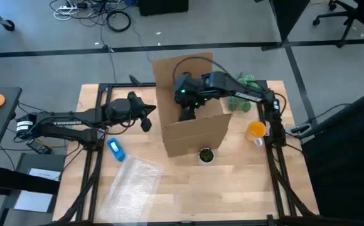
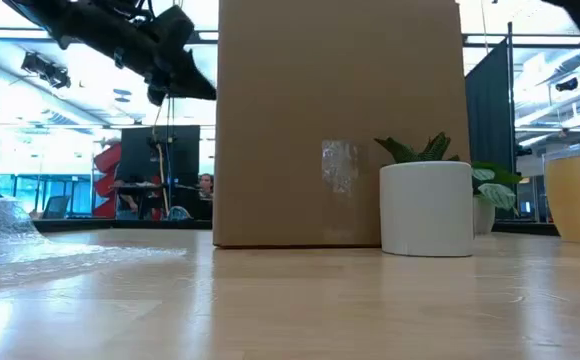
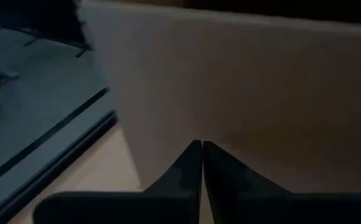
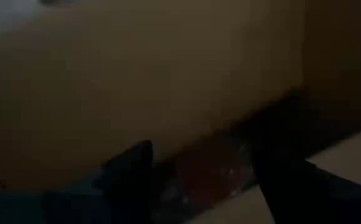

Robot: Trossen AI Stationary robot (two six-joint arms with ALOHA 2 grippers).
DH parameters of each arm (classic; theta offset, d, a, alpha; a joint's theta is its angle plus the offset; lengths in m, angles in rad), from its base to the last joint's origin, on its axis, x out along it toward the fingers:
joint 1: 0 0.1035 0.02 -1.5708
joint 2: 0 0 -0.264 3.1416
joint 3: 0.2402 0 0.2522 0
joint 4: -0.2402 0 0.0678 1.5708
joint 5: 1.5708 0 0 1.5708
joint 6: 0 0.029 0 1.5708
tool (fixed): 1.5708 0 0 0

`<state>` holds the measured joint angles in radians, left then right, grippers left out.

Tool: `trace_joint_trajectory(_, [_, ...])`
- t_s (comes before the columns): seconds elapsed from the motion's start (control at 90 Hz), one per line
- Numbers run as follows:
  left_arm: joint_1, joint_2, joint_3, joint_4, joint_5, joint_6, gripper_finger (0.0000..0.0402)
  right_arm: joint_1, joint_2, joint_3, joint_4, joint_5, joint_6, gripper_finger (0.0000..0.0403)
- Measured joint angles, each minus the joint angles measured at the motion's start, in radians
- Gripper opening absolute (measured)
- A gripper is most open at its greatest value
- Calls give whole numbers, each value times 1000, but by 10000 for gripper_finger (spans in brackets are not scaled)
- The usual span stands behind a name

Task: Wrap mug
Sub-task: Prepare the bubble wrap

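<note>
An open cardboard box stands mid-table. My right gripper reaches down into it from the right, open. Between its fingers, on the box's floor, lies a dim reddish thing in glinting clear wrap. I cannot tell whether this is the mug, or whether the fingers touch it. My left gripper hovers shut and holding nothing beside the box's left wall, above the table in the low view. A sheet of bubble wrap lies flat at the near left.
A small white pot with a plant stands against the box's near wall. An orange cup and a green plant are at the right edge. A blue object lies near the bubble wrap. Bare wood spans the near right.
</note>
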<state>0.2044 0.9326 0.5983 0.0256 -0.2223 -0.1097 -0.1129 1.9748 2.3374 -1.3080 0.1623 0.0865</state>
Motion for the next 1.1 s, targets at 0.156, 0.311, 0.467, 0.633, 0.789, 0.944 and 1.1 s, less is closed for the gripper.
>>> trace_joint_trajectory(0.156, [-40, -38, 0, 46, 90, 4, 0, 59, -82, 0, 115, 81, -94, 243])
trace_joint_trajectory(0.311, [-105, -99, 0, 47, 159, 54, 0, 151, -158, 0, 210, 114, -213, 236])
trace_joint_trajectory(0.467, [-214, -148, 0, 54, 417, 131, 0, 269, -231, 0, 255, 131, -294, 230])
trace_joint_trajectory(0.633, [-353, -162, 0, 54, 425, 134, 0, 403, -279, 0, 216, 59, -281, 223])
trace_joint_trajectory(0.789, [-502, -91, -63, 224, 427, 179, 0, 532, -276, -43, 127, -65, -167, 212])
trace_joint_trajectory(0.944, [-613, 57, -142, 517, 409, 108, 0, 645, -266, -191, 87, -61, 20, 196])
trace_joint_trajectory(1.1, [-667, 269, -153, 607, 145, -14, 0, 692, -266, -397, 71, 72, 225, 177])
